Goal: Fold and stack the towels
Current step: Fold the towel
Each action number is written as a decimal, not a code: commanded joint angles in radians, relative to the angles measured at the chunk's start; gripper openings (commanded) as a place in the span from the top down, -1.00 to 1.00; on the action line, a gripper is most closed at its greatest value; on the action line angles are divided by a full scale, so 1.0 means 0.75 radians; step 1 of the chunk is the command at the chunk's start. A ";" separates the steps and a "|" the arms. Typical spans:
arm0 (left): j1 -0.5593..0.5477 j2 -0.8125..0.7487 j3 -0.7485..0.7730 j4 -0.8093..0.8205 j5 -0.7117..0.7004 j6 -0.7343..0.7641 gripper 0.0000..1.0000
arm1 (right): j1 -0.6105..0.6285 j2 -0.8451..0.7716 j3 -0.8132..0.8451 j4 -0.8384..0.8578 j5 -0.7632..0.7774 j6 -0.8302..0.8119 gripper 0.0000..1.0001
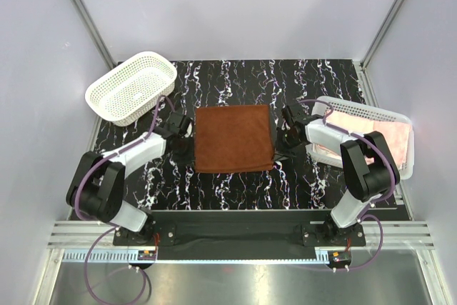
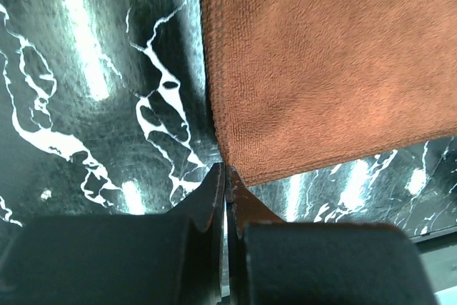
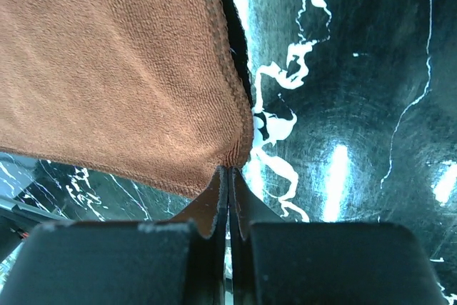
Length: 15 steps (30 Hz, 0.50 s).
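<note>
Both sets of fingers are pinched shut, left gripper (image 2: 226, 176) on one near corner of the rust-brown towel (image 1: 233, 138), right gripper (image 3: 227, 176) on the other. Towel's lying flat mid-tabletop (image 1: 235, 76), square to its edges, so I'm reading this as the end of carrying the far edge over to the near one, first fold. Pale pink towel (image 1: 357, 130) sits in the white basket (image 1: 357, 107) at the right edge, queued I guess. Second basket (image 1: 107, 91) is by the far-left corner.

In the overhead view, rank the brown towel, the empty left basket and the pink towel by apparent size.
1. rust-brown towel and empty basket, about alike, too close to rank.
2. pink towel, smallest showing; the right arm hides part.
</note>
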 commanded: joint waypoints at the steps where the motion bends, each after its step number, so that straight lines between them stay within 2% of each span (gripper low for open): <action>1: -0.004 -0.021 0.058 0.039 0.003 0.010 1.00 | 0.012 -0.016 0.052 0.041 -0.023 -0.014 1.00; 7: -0.024 -0.111 0.257 -0.159 -0.030 0.033 1.00 | 0.012 -0.114 0.210 -0.202 0.026 -0.051 1.00; 9: -0.030 -0.156 0.224 -0.163 -0.018 0.014 1.00 | 0.012 -0.149 0.108 -0.174 -0.002 -0.032 1.00; 13: -0.030 -0.168 -0.009 -0.041 0.062 -0.014 1.00 | 0.014 -0.170 -0.058 -0.047 -0.041 -0.016 1.00; 15: -0.030 -0.146 -0.056 0.008 0.084 -0.029 1.00 | 0.014 -0.156 -0.113 0.004 -0.062 -0.012 1.00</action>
